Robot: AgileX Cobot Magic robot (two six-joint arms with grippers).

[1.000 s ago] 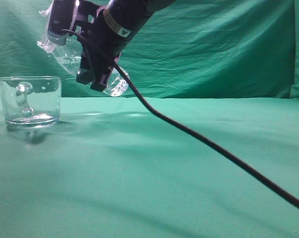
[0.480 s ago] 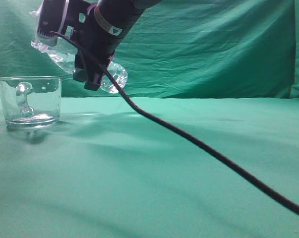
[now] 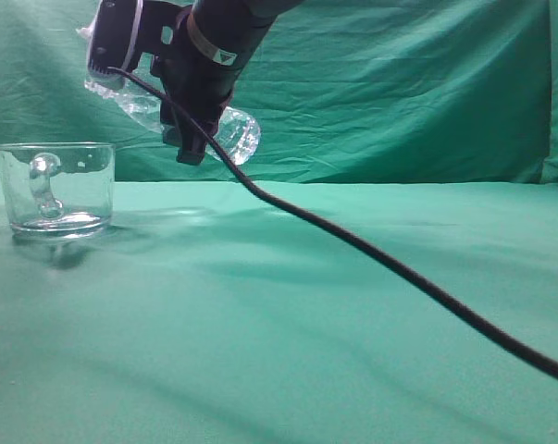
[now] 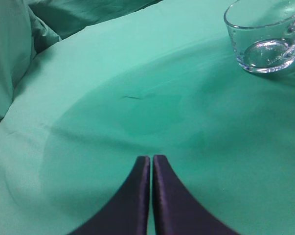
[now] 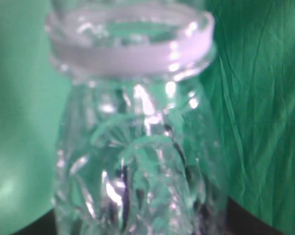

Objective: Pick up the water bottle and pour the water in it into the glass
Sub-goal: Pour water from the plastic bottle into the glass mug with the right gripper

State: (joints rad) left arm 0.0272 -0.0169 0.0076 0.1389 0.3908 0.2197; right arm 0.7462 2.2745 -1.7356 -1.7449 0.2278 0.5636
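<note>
The water bottle [image 3: 238, 135] is clear and ribbed. It hangs tilted in the air, neck up-left and base down-right, above and to the right of the glass [image 3: 58, 185]. My right gripper [image 3: 188, 131] reaches across from the right and is shut around the bottle's middle. In the right wrist view the bottle [image 5: 132, 156] fills the frame with its open threaded neck on top, and a dark finger [image 5: 250, 221] shows at the bottom. I cannot make out a water line in the bottle. My left gripper [image 4: 151, 159] is shut and empty, low over the cloth, with the glass [image 4: 235, 34] far ahead on the right.
A black cable [image 3: 399, 270] trails from the right wrist down across the green tablecloth [image 3: 288, 333] to the lower right. A green cloth backdrop [image 3: 399, 92] hangs behind the table.
The right gripper with the bottle swung left toward the glass, then back right. The bottle's base now sits higher than a second ago. The glass has not moved.
</note>
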